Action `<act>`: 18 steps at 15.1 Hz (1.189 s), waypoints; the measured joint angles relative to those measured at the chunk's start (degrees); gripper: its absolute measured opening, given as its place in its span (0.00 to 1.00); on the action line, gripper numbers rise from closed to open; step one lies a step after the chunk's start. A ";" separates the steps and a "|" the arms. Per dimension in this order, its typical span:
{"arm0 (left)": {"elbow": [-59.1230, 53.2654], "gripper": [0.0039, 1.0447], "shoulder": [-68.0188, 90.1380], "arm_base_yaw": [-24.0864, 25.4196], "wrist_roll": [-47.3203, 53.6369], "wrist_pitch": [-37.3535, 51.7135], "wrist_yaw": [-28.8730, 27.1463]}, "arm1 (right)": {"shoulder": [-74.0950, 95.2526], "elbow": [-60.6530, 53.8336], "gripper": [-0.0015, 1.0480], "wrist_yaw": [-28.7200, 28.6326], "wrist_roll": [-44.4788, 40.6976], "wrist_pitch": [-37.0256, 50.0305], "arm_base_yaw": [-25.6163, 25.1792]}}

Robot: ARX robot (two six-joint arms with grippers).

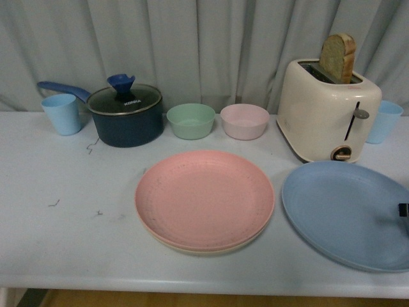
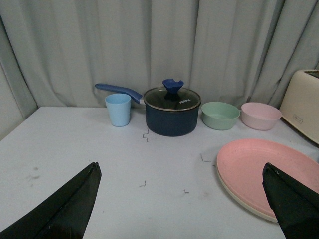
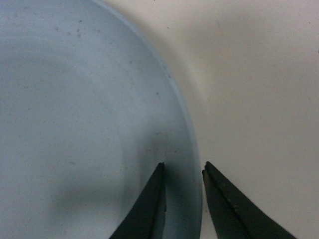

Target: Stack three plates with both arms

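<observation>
The pink plate lies at the table's centre on top of the beige plate, whose rim peeks out beneath it. To its right rests the blue plate, and my right gripper shows as a black tip at its right rim. In the right wrist view that gripper is closing on the blue plate, one finger inside the rim and one outside. My left gripper hangs open above the table, left of the pink plate.
Along the back stand a light blue cup, a dark lidded saucepan, a green bowl, a pink bowl, a cream toaster with bread in it and another blue cup. Grey curtains hang behind.
</observation>
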 joint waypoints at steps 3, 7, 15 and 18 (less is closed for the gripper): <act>0.00 0.94 0.00 0.00 0.00 0.00 0.00 | -5.49 -4.92 0.03 -2.25 2.25 0.02 -2.36; 0.00 0.94 0.00 0.00 0.00 0.00 0.00 | -25.16 -17.62 0.03 -8.48 3.56 -5.16 -4.17; 0.00 0.94 0.00 0.00 0.00 0.00 0.00 | -22.49 -10.58 0.03 -2.71 23.96 4.68 21.35; 0.00 0.94 0.00 0.00 0.00 0.00 0.00 | -12.98 -3.52 0.03 0.44 28.20 4.83 24.30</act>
